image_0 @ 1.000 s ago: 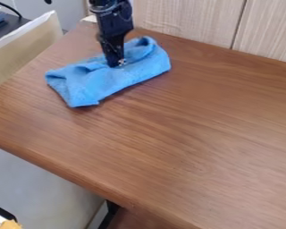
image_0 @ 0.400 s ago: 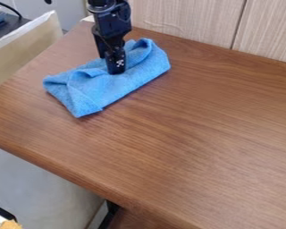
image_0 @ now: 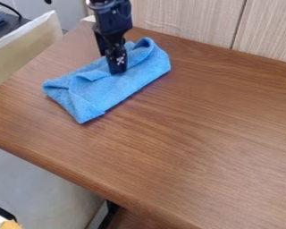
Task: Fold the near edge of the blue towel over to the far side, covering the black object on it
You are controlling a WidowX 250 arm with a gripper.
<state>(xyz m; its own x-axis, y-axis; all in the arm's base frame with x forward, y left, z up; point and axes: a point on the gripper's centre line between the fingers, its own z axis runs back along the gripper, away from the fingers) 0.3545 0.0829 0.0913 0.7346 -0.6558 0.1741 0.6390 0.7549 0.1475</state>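
Directly beneath the pincer [image_0: 117, 71], one blue cloth [image_0: 103, 92], presumably light, soft and limp, is lying on the desk [image_0: 199, 134]. Whether the pincer is gripping, cannot tell; the raised fold [image_0: 146, 48] beside it is seemingly offering purchase.

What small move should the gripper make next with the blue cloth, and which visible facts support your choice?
Probably a slight lift, straight up: the gripper is down on the blue cloth near its middle, and the cloth lies folded on the wooden table, so a small rise would likely show whether the gripper is gripping and, if not, bring it clear of the fabric.
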